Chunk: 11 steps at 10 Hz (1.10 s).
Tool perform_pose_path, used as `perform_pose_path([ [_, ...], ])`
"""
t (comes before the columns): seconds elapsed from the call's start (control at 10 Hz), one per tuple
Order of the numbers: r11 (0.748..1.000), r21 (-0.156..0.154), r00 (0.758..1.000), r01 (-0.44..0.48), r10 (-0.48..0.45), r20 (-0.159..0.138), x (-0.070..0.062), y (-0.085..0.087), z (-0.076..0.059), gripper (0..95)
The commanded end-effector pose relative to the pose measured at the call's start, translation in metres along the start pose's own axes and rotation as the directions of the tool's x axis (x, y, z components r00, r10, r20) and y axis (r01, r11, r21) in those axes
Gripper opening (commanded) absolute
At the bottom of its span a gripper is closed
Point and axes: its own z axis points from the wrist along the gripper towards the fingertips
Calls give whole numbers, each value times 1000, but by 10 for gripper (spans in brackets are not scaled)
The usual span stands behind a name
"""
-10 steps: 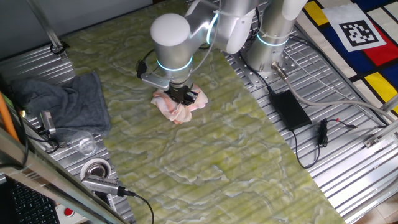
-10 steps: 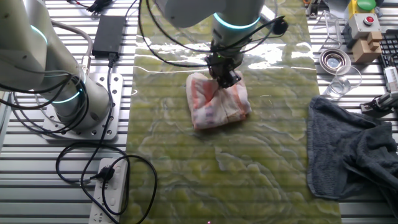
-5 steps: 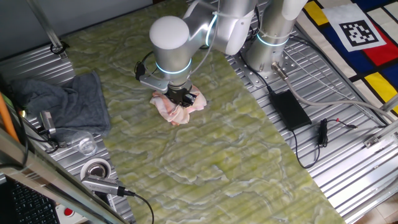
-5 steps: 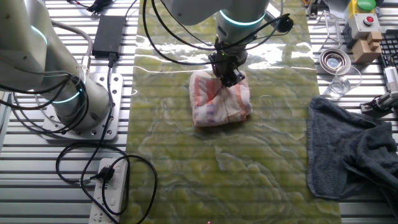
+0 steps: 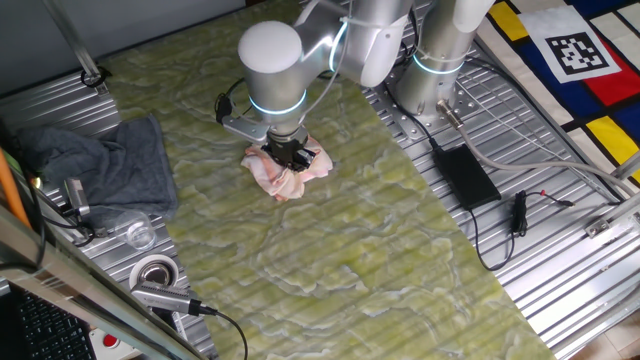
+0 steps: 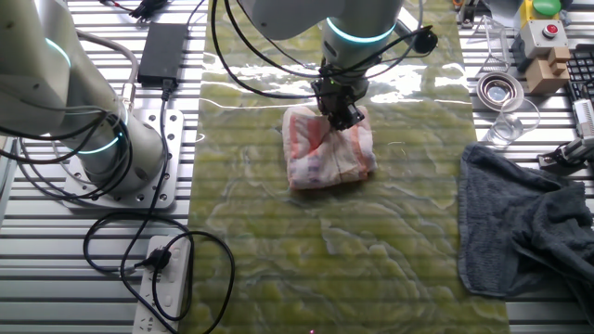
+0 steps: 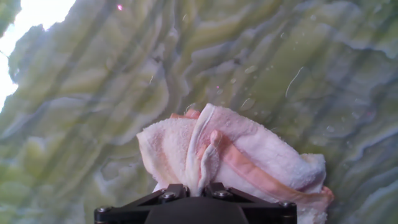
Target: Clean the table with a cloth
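1. Power brick [image 6: 161, 44] and coiled cables [image 6: 139, 250] sit at 9 o'clock on the ribbed metal in the other fixed view, unchanged from the earlier pictures.
2. Cloth [image 6: 329, 148] lies bunched near the middle of the table [image 6: 371, 269], toward 12 o'clock in that view. Its heap has slid slightly toward 3 o'clock against the picture a second ago, then barely at all over the last half second.
3. Gripper [image 6: 341, 115] stands upright on the cloth's 1 o'clock edge. In the hand view a ridge of towel [image 7: 205, 163] rises between the jaws, so the claw [image 7: 193, 191] is clenched on the cloth, pinching a fold.
4. In one fixed view the wrist [image 5: 271, 60] has crept toward 10 o'clock compared with a second earlier, and the cloth [image 5: 285, 172] has trailed along under it.
5. My judgement: the small drag has stopped and no wiping stroke is under way; only a short strip of the marbled surface has been covered. Most of it, from 6 o'clock downward, appears unwiped.
6. Dark grey cloth [image 6: 529, 232], at 4 o'clock, and the clear cup [image 6: 506, 125], at 2 o'clock, are unmoved.
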Motion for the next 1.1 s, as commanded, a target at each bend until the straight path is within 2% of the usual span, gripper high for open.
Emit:
perform_pose_path([
  [0.1,1000,2,1000,-1,1,-3,0,0,0,0],
  [0.7,1000,4,1000,-15,15,4,0,0,0,0],
  [1.1,1000,9,999,-20,20,-26,0,0,0,0],
])
